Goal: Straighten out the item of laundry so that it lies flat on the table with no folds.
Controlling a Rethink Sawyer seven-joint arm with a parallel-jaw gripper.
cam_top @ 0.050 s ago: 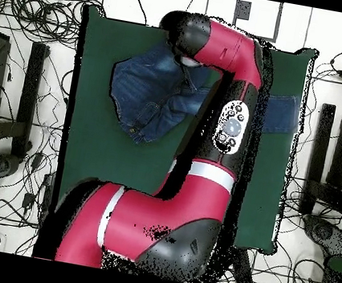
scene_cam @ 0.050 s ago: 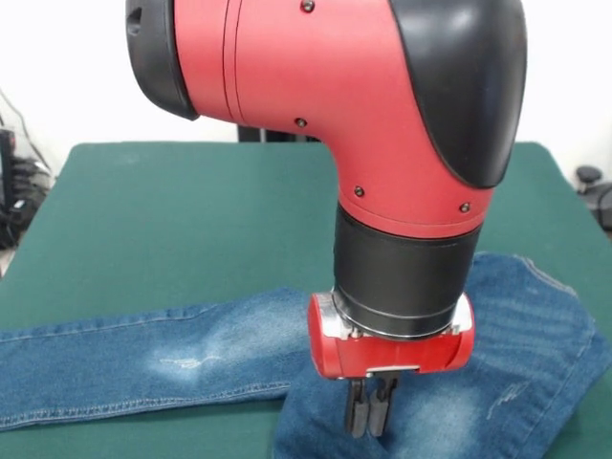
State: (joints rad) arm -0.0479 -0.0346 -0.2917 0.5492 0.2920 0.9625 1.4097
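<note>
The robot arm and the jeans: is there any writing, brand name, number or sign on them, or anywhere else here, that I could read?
No readable text in either view.
Robot arm: plain red and black shells, no lettering shows.
Panel on the arm: round buttons only, any marks too small to read.
Jeans: faded patches and stitching, no label visible.
Table: bare green cloth, no marks.
Gripper: no markings.

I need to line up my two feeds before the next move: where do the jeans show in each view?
Front view: the jeans run along the bottom edge, one leg stretching left, a bunched part lower right under the hand.
Overhead view: the jeans lie upper left of centre, one leg passing under the arm and showing again at the right.
Shared landmark: the red arm above the green table.
</note>
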